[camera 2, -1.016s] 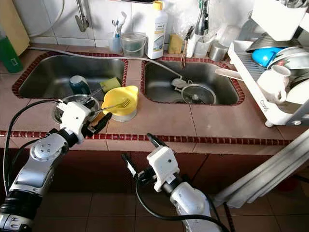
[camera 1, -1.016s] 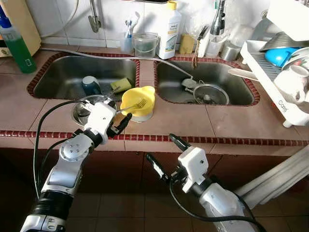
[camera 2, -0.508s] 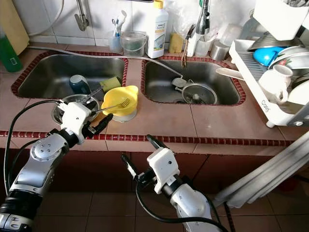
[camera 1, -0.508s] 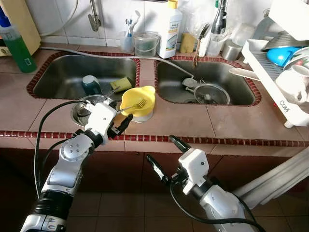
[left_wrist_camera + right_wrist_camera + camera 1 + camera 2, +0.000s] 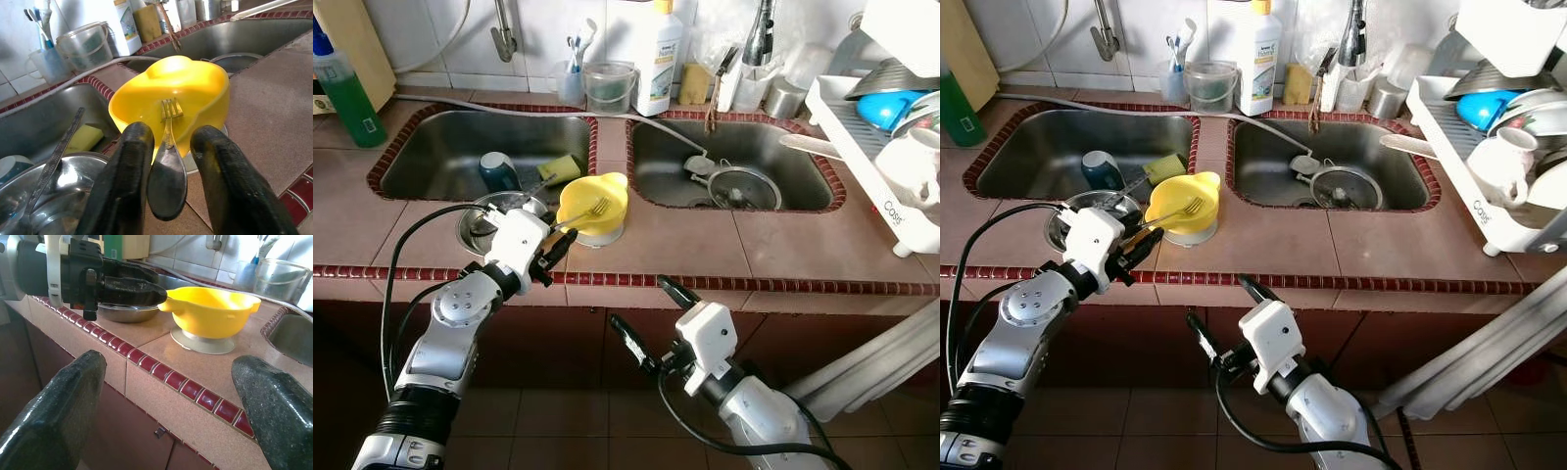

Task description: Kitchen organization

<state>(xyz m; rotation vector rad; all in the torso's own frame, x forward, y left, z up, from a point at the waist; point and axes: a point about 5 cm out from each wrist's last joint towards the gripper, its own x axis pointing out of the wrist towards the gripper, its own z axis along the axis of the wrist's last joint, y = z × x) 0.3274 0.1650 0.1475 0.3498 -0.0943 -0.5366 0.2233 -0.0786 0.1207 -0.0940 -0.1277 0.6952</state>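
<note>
Standing at the tiled counter (image 5: pixel 783 250) with its two sinks. My left gripper (image 5: pixel 551 257) is at the counter's front edge, just in front of the yellow bowl (image 5: pixel 592 203), which sits on the strip between the left sink (image 5: pixel 440 157) and the front edge, near the divider between the basins. A fork (image 5: pixel 167 161) lies with its tines over the bowl's rim and its handle sticking out toward me; in the left wrist view the handle end sits between the two black fingers (image 5: pixel 122 186), which stand a little apart on either side of it. I cannot tell whether they touch the metal. A steel bowl (image 5: pixel 481 223) with a utensil in it sits just beside the yellow bowl, toward the counter's left end. A dark cup (image 5: pixel 497 173) and a yellow sponge (image 5: pixel 560 169) lie in the left sink. My right gripper (image 5: pixel 644 320) hangs in front of the counter's front edge, off the surface, jaws spread wide and holding nothing. A dish rack (image 5: pixel 886 137) loaded with crockery stands at the counter's right end, and a white bottle (image 5: pixel 662 54) stands at the back edge by the wall.
</note>
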